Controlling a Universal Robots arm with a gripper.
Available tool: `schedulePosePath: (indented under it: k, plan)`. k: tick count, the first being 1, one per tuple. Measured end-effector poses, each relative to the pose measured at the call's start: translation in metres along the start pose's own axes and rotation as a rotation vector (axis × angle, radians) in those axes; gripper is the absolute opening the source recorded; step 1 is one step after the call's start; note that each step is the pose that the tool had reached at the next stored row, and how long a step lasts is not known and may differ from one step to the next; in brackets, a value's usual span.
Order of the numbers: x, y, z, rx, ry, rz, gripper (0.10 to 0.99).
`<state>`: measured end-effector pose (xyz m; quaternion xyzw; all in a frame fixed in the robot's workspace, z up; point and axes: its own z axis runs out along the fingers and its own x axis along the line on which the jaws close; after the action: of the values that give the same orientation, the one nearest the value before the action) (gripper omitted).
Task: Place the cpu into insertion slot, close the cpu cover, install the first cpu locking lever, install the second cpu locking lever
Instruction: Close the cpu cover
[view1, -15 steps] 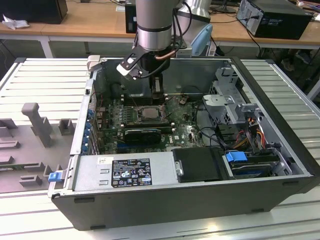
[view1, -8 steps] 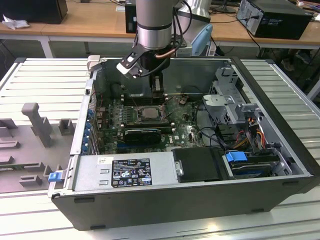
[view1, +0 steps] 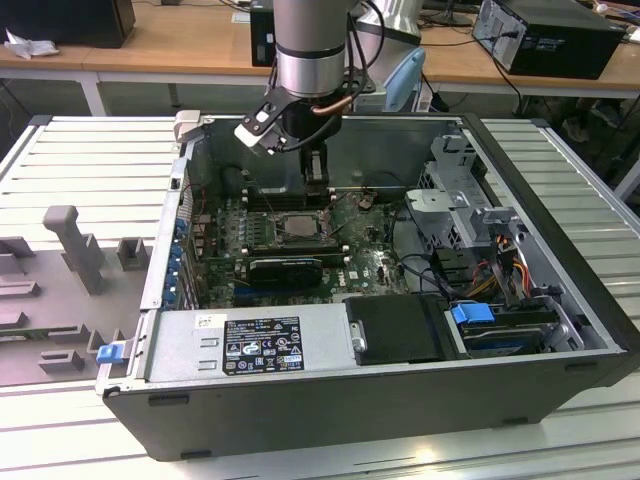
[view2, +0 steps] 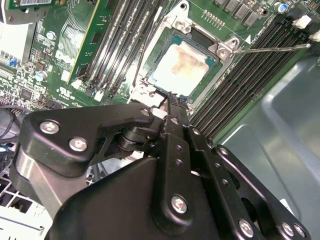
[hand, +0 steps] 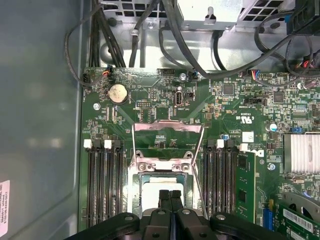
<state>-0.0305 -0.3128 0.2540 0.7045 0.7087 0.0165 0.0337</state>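
Note:
The cpu (view2: 178, 66), a square chip with a silver-grey top, lies flat in the insertion slot (view2: 223, 52) on the green board. The first wrist view also shows the cpu (hand: 155, 186) in the insertion slot (hand: 133, 186). The cpu cover (hand: 168, 125), a thin metal frame with a window, is swung open beyond the slot. A thin wire lever (view2: 270, 48) sticks out over the memory slots. My gripper (hand: 171, 195) hovers just above the chip's near edge, its black fingers (view2: 172, 107) shut together on nothing. In the exterior view the gripper (view1: 316, 185) hangs over the slot (view1: 300, 228).
Long black memory slots (hand: 107, 180) flank the socket on both sides. A black card (view1: 285, 268) lies beside it. Cables (hand: 200, 60) cross beyond the board, and a drive cage (view1: 460, 200) stands at the exterior view's right. The case walls (view1: 330, 400) enclose the board.

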Motion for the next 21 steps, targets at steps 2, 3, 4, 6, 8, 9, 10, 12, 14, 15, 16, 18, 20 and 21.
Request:
schedulePosePath:
  k: [2, 3, 4, 6, 8, 9, 10, 12, 14, 15, 16, 18, 20, 21]
  plan:
    - [0.0, 0.0004, 0.0, 0.0, 0.0, 0.0, 0.106]
    - [0.0, 0.0006, 0.0001, 0.0, 0.0001, 0.0, 0.106]
    - [0.0, 0.0007, 0.0001, 0.0, 0.0, 0.0, 0.106]
    - [0.0, 0.001, 0.0001, 0.0, 0.0, 0.0, 0.106]
    - [0.0, 0.0014, 0.0001, 0.0, 0.0, 0.0, 0.106]
    - [0.0, 0.0016, 0.0001, 0.0, 0.0, 0.0, 0.106]
    - [0.0, 0.0019, 0.0, 0.0, 0.0, 0.0, 0.106]
    - [0.0, 0.0021, -0.0011, 0.0, -0.0002, 0.0, 0.106]
    - [0.0002, 0.0027, -0.0069, 0.0, -0.0008, 0.0, 0.106]
    - [0.0002, 0.003, -0.0093, 0.0, -0.0011, 0.0, 0.106]
    - [0.0002, 0.0037, -0.0094, 0.0, -0.0008, 0.0, 0.106]
    - [0.0002, 0.0073, -0.0092, 0.0, -0.0009, 0.0, 0.106]
    - [0.0002, 0.014, -0.0087, 0.0, -0.0008, 0.0, 0.106]
    - [0.0002, 0.0169, -0.0085, 0.0, -0.0009, 0.0, 0.106]
